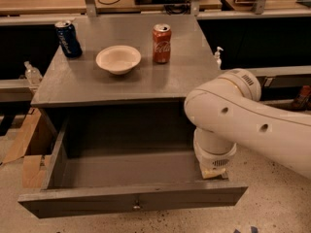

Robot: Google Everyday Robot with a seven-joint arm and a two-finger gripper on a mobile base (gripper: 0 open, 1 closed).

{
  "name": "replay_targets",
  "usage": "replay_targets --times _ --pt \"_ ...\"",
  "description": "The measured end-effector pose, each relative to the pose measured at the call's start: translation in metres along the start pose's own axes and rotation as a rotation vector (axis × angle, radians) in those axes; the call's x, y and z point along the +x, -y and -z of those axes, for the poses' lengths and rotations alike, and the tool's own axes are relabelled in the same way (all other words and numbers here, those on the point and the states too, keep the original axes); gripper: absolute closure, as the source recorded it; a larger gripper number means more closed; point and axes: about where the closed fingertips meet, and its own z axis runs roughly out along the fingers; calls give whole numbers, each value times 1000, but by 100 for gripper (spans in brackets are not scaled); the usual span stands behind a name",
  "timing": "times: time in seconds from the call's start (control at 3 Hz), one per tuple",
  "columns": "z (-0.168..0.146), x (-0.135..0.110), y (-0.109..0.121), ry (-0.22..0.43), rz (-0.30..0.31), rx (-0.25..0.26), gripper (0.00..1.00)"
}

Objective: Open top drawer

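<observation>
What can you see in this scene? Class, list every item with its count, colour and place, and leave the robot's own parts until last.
top drawer: one, gray, pulled out wide below the tabletop
knob: one, metal, centre of the drawer front
table: one, gray, centre of view
bowl: one, cream, middle of the tabletop
cola can: one, red, upright to the right of the bowl
blue can: one, upright at the tabletop's back left corner
small bottles: two, pale, one left of the table, one right
cardboard: tan, on the floor left of the drawer
robot arm: one, white, right side
claw: one, tan tip, just behind the drawer front near its right end
</observation>
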Motion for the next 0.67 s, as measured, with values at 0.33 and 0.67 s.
replay_targets --times 0.33,0.67 --pt "-54 0 46 178 18 74 100" --pt "-86 -12 72 286 30 111 100"
